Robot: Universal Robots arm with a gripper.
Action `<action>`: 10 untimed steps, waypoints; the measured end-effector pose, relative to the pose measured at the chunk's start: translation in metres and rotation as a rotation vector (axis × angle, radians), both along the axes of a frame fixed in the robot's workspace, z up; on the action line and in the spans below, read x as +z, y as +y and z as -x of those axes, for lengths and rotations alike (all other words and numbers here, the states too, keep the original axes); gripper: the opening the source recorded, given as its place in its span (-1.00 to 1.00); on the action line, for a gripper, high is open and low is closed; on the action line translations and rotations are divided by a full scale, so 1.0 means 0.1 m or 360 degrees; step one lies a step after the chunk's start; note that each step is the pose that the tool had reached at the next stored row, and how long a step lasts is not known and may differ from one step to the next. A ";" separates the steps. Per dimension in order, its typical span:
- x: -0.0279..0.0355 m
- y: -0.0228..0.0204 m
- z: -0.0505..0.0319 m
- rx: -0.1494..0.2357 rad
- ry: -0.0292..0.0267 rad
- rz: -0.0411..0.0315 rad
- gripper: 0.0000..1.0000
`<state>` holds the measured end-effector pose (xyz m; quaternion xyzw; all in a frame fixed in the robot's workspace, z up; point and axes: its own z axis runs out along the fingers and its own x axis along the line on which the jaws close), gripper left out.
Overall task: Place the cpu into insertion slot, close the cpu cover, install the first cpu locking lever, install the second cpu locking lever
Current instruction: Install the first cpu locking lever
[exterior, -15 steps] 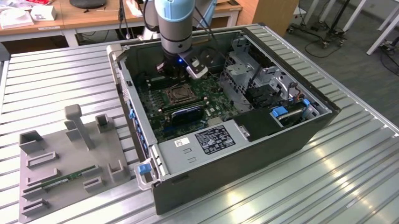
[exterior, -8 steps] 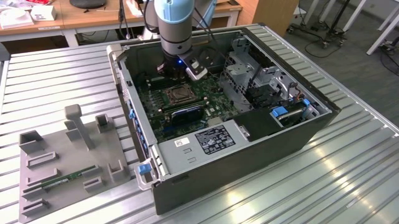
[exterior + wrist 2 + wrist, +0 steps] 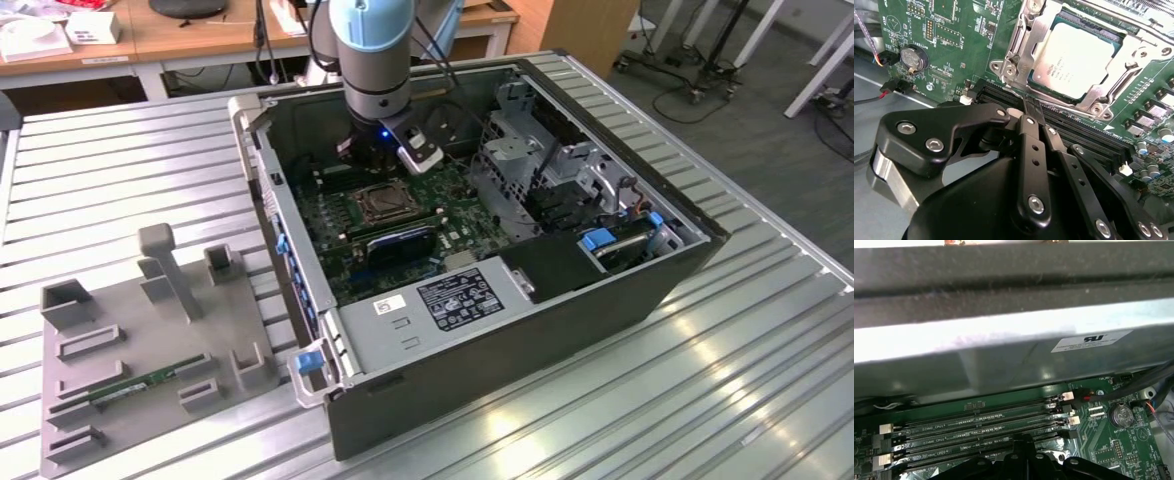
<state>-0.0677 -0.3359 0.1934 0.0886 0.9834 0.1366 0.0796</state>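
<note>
The cpu [image 3: 1076, 60] sat seated under the closed cpu cover [image 3: 1024, 37]. The end effector [image 3: 1031, 107], fingers pinched together and empty, stood beside it; lever installation appeared in hand, calling for precise hooking.

Cpu [image 3: 1077, 61] seated flat in insertion slot [image 3: 1114, 37]; cpu cover [image 3: 1024, 47] closed.
</note>
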 end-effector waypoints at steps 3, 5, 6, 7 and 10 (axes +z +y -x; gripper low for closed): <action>-0.001 0.001 0.000 -0.0002 -0.00002 0.0007 -0.79; 0.000 0.000 0.000 -0.0003 0.00001 0.0015 -0.79; -0.001 0.001 0.000 -0.0004 -0.00001 0.0020 -0.79; -0.003 0.001 0.000 -0.0005 -0.00003 0.0023 -0.79; -0.006 0.000 0.000 -0.0006 0.00002 0.0027 -0.79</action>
